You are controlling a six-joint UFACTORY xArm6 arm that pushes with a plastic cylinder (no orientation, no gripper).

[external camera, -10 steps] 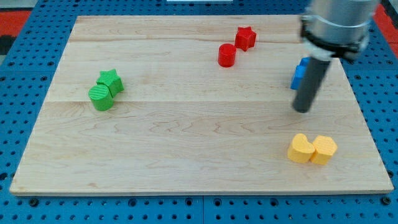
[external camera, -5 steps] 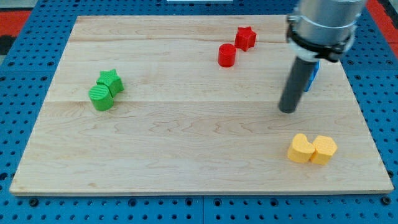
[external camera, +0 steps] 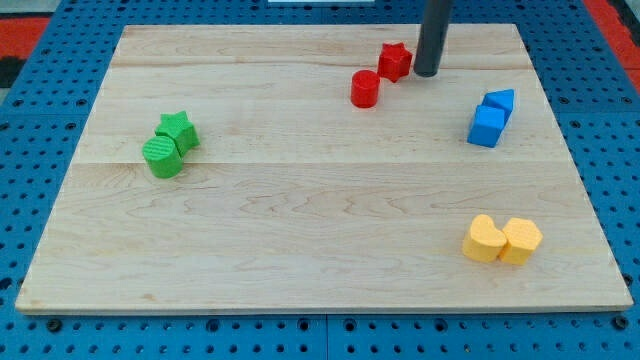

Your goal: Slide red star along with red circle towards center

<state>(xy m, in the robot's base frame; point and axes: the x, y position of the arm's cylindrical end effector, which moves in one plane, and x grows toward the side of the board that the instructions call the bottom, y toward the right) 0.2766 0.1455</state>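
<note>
The red star [external camera: 394, 61] lies near the view's top, right of middle. The red circle [external camera: 364, 89] sits just below and left of it, touching or nearly touching it. My tip [external camera: 426, 72] stands on the board just to the right of the red star, very close to it; I cannot tell whether it touches. The rod rises straight up out of the view's top.
Two blue blocks [external camera: 490, 118] sit together at the view's right. Two yellow blocks [external camera: 501, 240] sit at the lower right. A green star [external camera: 178, 130] and a green circle [external camera: 162, 157] touch at the left. The wooden board [external camera: 300, 200] lies on a blue pegboard.
My tip has moved up and to the left, from beside the blue blocks to the right side of the red star. No block has visibly moved.
</note>
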